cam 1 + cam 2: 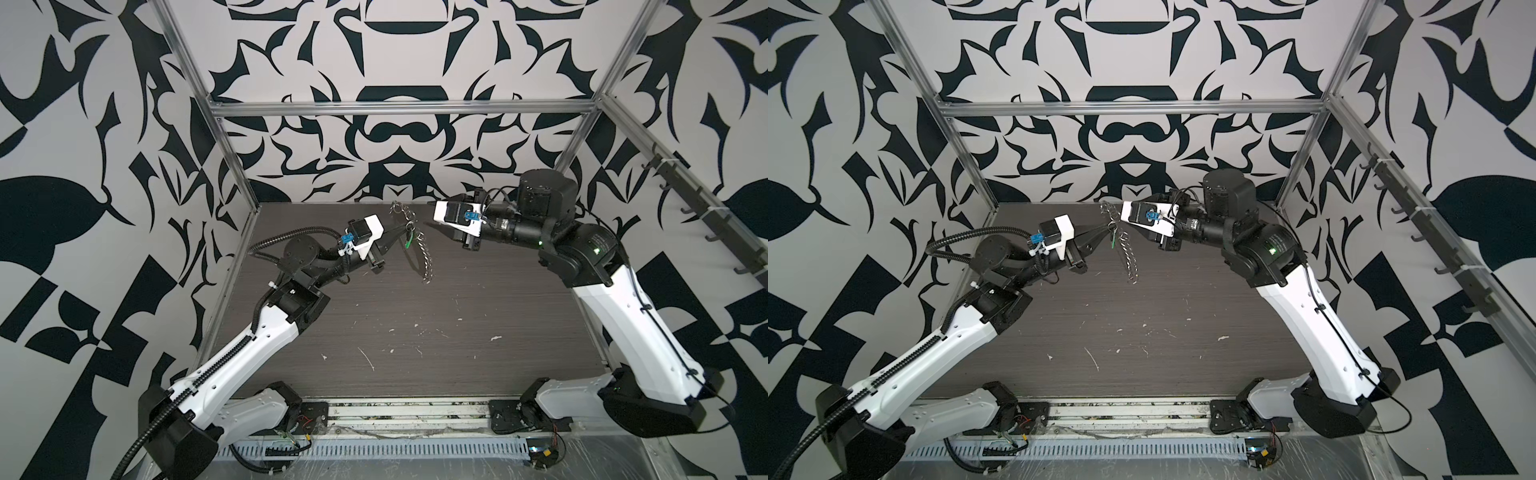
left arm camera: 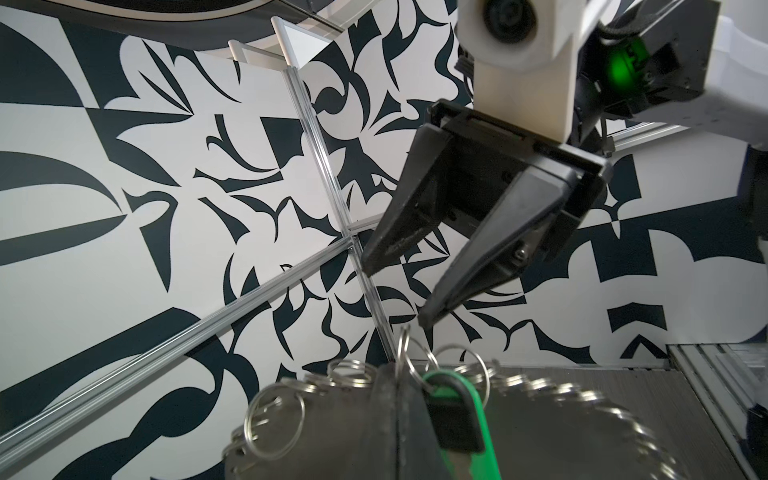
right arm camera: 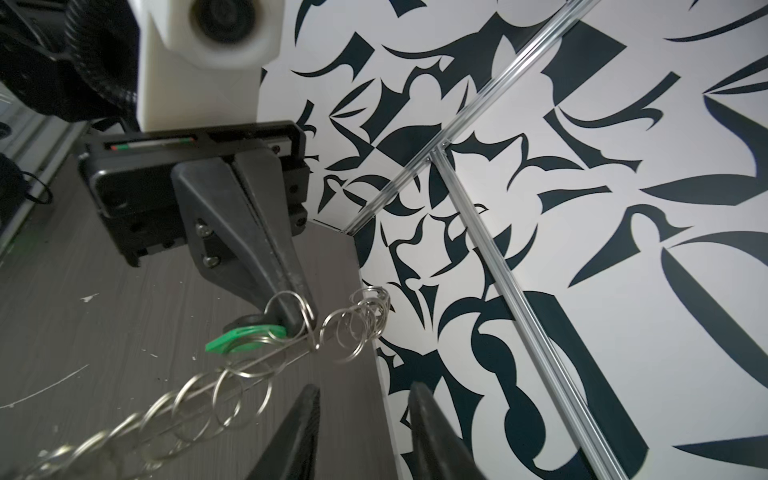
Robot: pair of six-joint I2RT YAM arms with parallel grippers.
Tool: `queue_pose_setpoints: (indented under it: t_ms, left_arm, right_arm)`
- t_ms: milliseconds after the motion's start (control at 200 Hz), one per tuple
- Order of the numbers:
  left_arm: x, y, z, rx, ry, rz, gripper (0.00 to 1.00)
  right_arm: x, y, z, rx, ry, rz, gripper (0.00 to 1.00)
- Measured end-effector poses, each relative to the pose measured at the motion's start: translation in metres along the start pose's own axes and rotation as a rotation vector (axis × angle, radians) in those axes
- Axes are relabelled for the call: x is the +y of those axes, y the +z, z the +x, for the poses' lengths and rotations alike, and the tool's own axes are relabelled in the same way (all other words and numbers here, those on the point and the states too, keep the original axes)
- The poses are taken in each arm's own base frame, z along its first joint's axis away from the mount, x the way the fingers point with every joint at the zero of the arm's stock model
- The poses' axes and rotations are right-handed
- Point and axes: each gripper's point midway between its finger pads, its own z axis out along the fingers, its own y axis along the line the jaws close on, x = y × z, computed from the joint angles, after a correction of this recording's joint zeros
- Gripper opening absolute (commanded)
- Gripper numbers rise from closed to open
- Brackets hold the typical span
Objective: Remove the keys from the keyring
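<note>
Nearest lies the scuffed dark wood-grain tabletop (image 1: 415, 332), flecked with white marks, with my white-and-black left arm (image 1: 249, 349) and right arm (image 1: 631, 332) reaching from its near edge toward the far side. Over the far part of the tabletop, my left gripper (image 3: 297, 319) is clamped tight, fingers pressed together, on the large thin pale keyring (image 3: 365, 311) strung with a row of small shiny silver split rings. The keyring is lifted off the surface and droops from my fingertips in a long chain of rings; whether its low end touches the tabletop I cannot tell. The small dark metal key (image 3: 245, 334), joined to its bright green rectangular plastic tag, hangs just beside my left fingertips, on the keyring and not yet off it. Facing them from the opposite side, my right gripper (image 2: 397, 293) stands parted, nothing between its fingers, one tip just beside a split ring; I cannot tell whether it touches. Beyond both grippers runs the silver aluminium frame bar (image 1: 399, 109), and behind it the black-and-white patterned wall (image 1: 395, 54).
</note>
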Motion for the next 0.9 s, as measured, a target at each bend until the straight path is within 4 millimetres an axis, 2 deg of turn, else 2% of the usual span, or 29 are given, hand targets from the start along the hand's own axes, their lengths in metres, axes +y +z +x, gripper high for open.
queue_pose_setpoints:
  t_ms: [200,440,900]
  left_arm:
    - [-0.004,-0.006,-0.004,-0.006,0.006,0.006,0.0]
    - [-0.005,-0.007,-0.004,-0.004,0.006,0.012,0.0]
    - [-0.008,-0.007,0.002,0.016,0.009,0.024,0.0]
  right_arm:
    - [0.011,-0.003,-0.006,-0.024,0.016,-0.064,0.31]
    - [0.021,0.006,0.001,-0.017,0.045,-0.127,0.25]
    - [0.023,0.013,0.0,-0.03,0.063,-0.166,0.21]
